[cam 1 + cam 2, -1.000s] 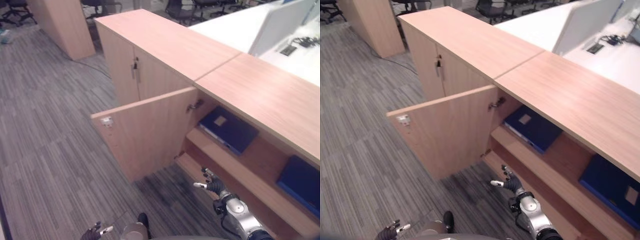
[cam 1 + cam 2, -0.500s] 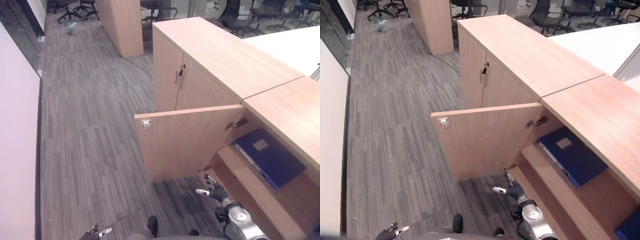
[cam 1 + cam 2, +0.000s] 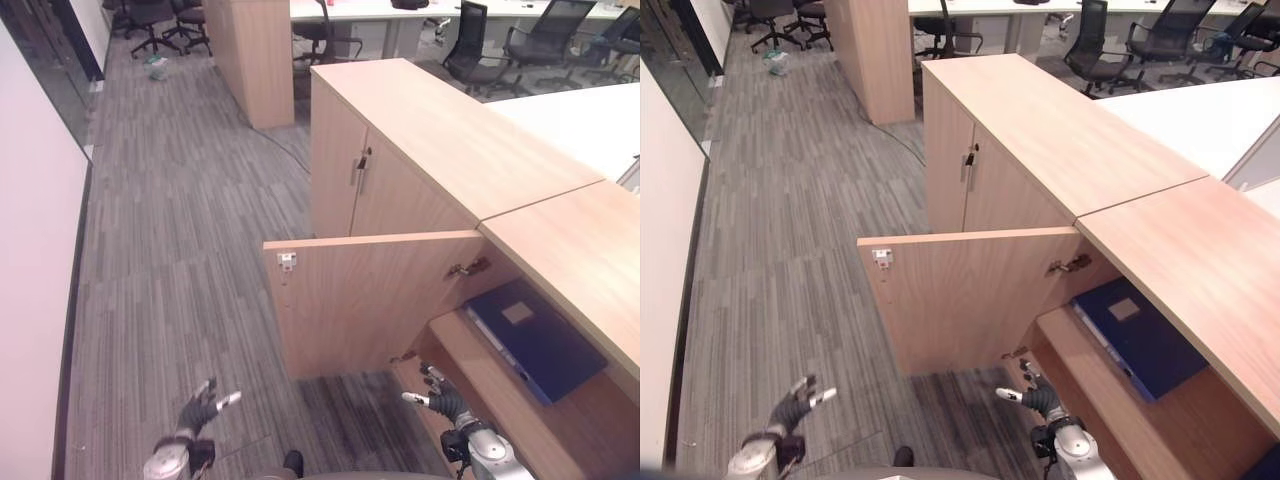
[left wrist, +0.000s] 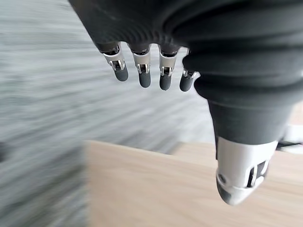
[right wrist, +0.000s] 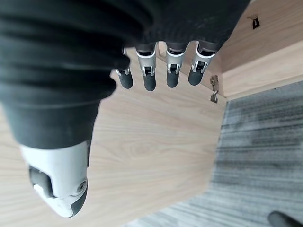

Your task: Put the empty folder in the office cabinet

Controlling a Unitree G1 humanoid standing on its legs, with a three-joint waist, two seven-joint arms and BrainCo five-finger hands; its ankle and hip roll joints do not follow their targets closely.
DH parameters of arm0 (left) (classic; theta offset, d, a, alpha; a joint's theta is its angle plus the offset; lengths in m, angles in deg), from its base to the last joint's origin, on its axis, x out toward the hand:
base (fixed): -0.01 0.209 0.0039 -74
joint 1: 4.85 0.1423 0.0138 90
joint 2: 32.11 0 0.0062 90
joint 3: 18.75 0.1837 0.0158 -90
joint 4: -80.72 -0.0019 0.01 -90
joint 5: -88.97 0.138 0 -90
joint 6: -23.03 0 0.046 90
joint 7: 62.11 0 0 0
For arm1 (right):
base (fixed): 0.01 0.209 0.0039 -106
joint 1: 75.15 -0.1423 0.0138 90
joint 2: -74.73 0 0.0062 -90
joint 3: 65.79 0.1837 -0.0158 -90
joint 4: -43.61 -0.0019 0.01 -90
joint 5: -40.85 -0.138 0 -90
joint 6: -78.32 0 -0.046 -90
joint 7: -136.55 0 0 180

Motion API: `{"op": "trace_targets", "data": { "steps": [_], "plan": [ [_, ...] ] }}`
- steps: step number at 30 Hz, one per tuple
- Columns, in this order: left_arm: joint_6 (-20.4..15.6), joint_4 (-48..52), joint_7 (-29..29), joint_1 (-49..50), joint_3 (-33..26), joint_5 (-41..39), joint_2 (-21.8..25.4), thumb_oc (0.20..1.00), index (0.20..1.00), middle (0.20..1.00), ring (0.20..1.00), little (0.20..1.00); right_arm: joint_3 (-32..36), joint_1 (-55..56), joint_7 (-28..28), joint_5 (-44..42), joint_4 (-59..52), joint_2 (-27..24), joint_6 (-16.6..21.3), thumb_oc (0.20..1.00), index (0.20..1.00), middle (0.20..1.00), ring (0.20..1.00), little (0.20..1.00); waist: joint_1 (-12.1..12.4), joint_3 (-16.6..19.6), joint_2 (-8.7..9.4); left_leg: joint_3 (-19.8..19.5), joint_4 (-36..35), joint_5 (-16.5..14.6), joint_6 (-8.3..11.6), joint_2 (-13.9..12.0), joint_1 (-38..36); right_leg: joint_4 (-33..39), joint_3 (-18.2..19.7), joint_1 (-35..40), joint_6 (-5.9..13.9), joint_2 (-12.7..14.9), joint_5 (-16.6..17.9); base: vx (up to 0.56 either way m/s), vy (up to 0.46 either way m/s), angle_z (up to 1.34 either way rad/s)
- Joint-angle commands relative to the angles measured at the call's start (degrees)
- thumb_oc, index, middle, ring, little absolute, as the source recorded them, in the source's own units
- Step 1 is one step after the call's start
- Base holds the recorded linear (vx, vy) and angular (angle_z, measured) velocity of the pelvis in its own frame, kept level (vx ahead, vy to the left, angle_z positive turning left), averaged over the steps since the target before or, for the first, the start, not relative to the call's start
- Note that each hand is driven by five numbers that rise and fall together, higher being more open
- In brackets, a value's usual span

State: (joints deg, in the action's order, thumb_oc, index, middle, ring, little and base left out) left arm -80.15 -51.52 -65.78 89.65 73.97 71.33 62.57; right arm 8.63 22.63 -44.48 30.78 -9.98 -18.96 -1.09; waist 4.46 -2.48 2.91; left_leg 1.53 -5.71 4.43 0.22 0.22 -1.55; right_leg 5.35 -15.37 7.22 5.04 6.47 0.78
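A dark blue folder point(image 3: 535, 340) lies flat on the upper shelf point(image 3: 470, 350) of the low wooden office cabinet point(image 3: 570, 240), whose door point(image 3: 370, 300) stands swung out. My right hand point(image 3: 440, 402) hovers low in front of the open bay, below the folder and apart from it, fingers straight and holding nothing. The right wrist view has that hand's fingers point(image 5: 149, 75) spread before a wooden panel point(image 5: 156, 156). My left hand point(image 3: 200, 410) is raised over the carpet at the lower left, open and empty, its fingers point(image 4: 142, 71) straight.
A closed cabinet point(image 3: 420, 130) of the same height with door handles point(image 3: 360, 165) adjoins on the left. Grey carpet point(image 3: 180, 240) spreads before it. Office chairs point(image 3: 520, 40) and another wooden cabinet point(image 3: 255, 50) stand at the back, a white wall point(image 3: 30, 250) on the far left.
The camera view has shifted slightly. My left hand has risen from the bottom edge with fingers spread. My right hand stays low before the open bay.
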Motion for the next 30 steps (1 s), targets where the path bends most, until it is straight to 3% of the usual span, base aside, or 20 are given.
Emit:
{"op": "trace_targets", "data": {
  "steps": [1, 7, 13, 21, 30],
  "plan": [
    [-4.12, -1.86, 1.18, -7.47, -0.09, -3.28, 3.31, 1.000, 1.000, 1.000, 1.000, 1.000, -0.44, -2.33, 0.16, -0.79, -3.27, -2.23, 1.79, 1.000, 1.000, 1.000, 1.000, 1.000, -0.96, 0.42, -0.93, -0.11, 0.71, -4.89, 4.16, -3.95, -3.83, -3.08, 0.06, 0.03, 5.32, 3.96, -0.20, 0.00, 0.031, -0.14],
    [-4.06, -1.12, 1.38, -15.89, 0.17, -6.12, 9.21, 1.000, 1.000, 1.000, 1.000, 1.000, -1.96, -1.91, -1.37, -0.65, -2.87, -3.13, 1.07, 1.000, 1.000, 1.000, 1.000, 1.000, -3.89, 1.53, -1.64, 2.64, 0.71, -5.53, 4.27, -4.22, -5.29, -2.69, 2.65, -0.20, 5.59, 4.10, 0.76, 0.01, 0.031, -0.32],
    [-3.92, -2.47, 0.06, -21.41, 1.99, -7.01, 11.49, 1.000, 1.000, 1.000, 1.000, 1.000, -2.31, -0.19, -2.63, -0.60, 0.65, -2.80, 0.35, 1.000, 1.000, 1.000, 1.000, 1.000, -5.95, 2.08, -1.88, 3.84, 0.71, -5.99, 4.31, -4.26, -5.98, -2.68, 3.90, -0.54, 5.95, 4.31, 1.22, 0.01, 0.016, -0.16],
    [-3.39, -3.30, -1.64, -26.19, 5.97, -7.88, 10.63, 1.000, 1.000, 1.000, 1.000, 1.000, -2.09, -1.00, -2.32, -0.83, 4.67, -2.11, -0.17, 1.000, 1.000, 1.000, 1.000, 1.000, -7.55, 1.96, -1.88, 4.94, 0.71, -6.33, 4.18, -4.24, -6.45, -2.88, 5.06, -0.94, 6.24, 4.42, 1.46, 0.01, 0.008, -0.04],
    [-3.01, 0.79, -2.36, -26.45, 9.80, -9.16, 5.28, 1.000, 1.000, 1.000, 1.000, 1.000, -1.44, -2.33, -1.16, -0.70, 6.36, -1.17, -1.07, 1.000, 1.000, 1.000, 1.000, 1.000, -8.08, 1.35, -1.35, 5.35, 0.71, -6.78, 3.83, -4.11, -6.96, -3.04, 5.72, -1.08, 6.39, 4.54, 1.57, 0.00, 0.006, -0.05]
  ]
}}
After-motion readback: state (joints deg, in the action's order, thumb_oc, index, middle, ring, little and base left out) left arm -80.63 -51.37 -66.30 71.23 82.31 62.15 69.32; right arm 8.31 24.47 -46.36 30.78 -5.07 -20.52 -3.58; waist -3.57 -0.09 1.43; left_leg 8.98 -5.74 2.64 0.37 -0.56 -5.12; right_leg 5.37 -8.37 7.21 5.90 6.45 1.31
